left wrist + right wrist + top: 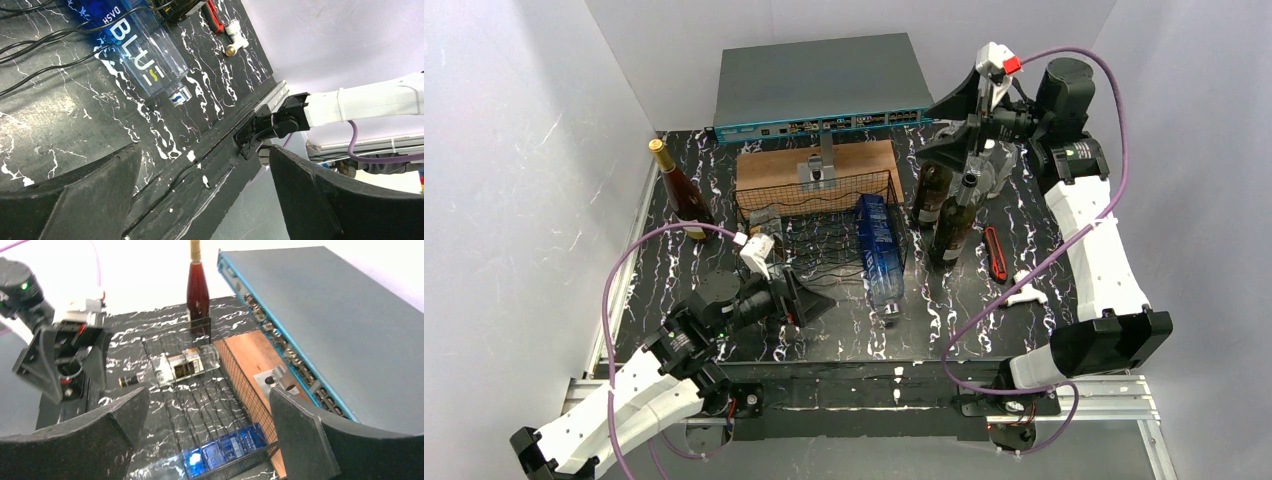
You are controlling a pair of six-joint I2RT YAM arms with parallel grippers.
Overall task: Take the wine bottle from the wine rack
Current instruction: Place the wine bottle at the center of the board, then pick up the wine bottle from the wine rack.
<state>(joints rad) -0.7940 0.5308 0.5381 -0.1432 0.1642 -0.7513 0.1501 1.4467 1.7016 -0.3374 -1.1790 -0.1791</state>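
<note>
Left hand [205, 148]: fingers spread wide and empty, low over the near left of the counter [854, 335], just in front of the wine rack [819, 200]. Right hand [209, 390]: likewise spread and empty, raised at the far right and facing left across the rack.

Contents of the rack: two bottles lying on their sides in the wavy wire cradles. The blue bottle [142, 55] occupies the right-hand cradle, its neck jutting past the rack's near edge; the lettering reads "DASH" and "BLU". The clear bottle [182, 366] lies at the left side, with a pale label too small to read.

On the counter, a black slab veined in white: a red bottle [682, 195] with a gold cap upright to the left of the rack, two dark bottles [932, 193] [954, 225] upright just to its right, then a red-handled tool [995, 252] and a white fitting [1026, 292]. Behind the rack lie a brown wooden board [774, 165] and a grey network switch [824, 75]. White walls [514, 200] enclose the scene.
</note>
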